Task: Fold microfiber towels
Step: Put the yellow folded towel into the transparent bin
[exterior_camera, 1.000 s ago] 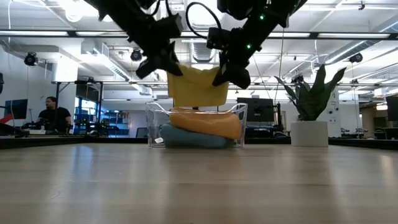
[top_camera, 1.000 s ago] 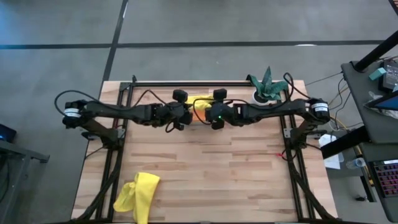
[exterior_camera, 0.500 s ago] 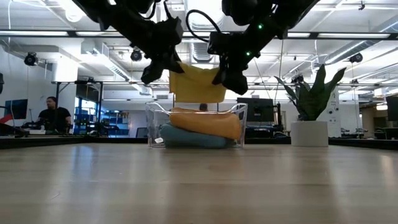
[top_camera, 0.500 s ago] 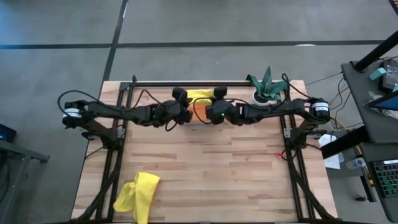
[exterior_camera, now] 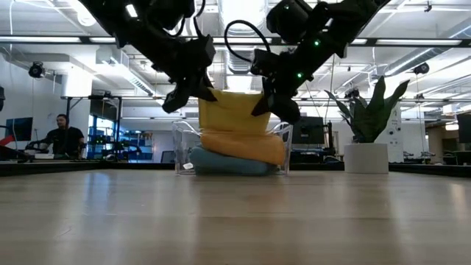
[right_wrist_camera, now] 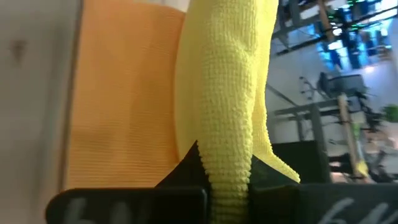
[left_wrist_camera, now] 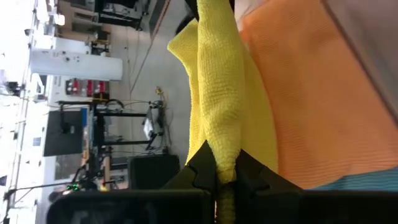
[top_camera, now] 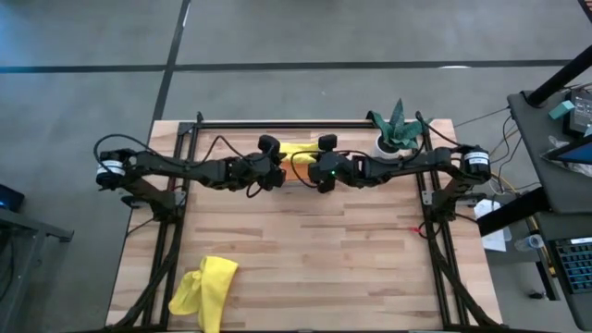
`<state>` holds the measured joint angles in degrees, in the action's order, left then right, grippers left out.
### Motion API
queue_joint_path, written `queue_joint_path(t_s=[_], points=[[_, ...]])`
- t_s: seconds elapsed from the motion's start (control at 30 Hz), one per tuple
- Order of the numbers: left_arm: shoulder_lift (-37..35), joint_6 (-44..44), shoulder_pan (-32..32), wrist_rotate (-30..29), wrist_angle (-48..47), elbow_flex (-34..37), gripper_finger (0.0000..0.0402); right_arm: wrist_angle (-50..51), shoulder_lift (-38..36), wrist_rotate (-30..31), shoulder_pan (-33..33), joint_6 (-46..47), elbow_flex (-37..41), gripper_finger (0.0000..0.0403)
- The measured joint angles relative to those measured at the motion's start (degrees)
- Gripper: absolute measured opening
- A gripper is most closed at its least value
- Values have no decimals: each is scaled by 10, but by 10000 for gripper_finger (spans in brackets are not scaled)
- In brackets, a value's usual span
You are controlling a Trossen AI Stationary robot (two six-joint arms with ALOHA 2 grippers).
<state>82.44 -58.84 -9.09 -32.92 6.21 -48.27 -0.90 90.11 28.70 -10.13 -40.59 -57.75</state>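
Both pincers are clamped tight on the folded yellow towel (exterior_camera: 234, 112), the left pincer (exterior_camera: 193, 94) and right pincer (exterior_camera: 271, 103) at its upper corners. It has sunk since a moment ago, now touching the orange towel (exterior_camera: 246, 146) in the clear tray (exterior_camera: 179, 147) at the worktop's (top_camera: 305, 250) far edge.

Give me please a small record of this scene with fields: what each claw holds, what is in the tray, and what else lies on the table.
left claw: shut on one top corner of the hanging yellow towel
right claw: shut on the other top corner of that towel
towel position: hanging over the clear tray, lower edge at the orange towel
tray contents: orange towel on top of a blue towel
elsewhere on table: second yellow towel, crumpled near the front left corner
plant: back right of the table
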Motion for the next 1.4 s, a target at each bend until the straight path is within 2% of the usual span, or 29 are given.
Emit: queue_joint_path(t_s=[0.3, 0.4, 0.53, 0.63, 1.0, 1.2, 1.4], points=[[1, 41, 12, 26, -31, 2, 1, 14, 0, -42, 0, 28, 5, 11], [1, 60, 12, 42, -37, 7, 14, 25, 0, -75, 0, 43, 6, 11], [0, 60, 12, 36, -48, 17, 43, 59, 0, -87, 0, 61, 7, 14], [0, 62, 11, 33, -54, 19, 65, 83, 0, -84, -1, 61, 6, 30], [-11, 128, 12, 55, -89, 13, 156, 131, -2, -119, 0, 102, -8, 135], [-37, 184, 12, 105, -109, 11, 185, 175, -3, -180, 0, 155, -46, 146], [-62, 214, 12, 143, -128, 10, 190, 228, -4, -212, 0, 172, -71, 146]])
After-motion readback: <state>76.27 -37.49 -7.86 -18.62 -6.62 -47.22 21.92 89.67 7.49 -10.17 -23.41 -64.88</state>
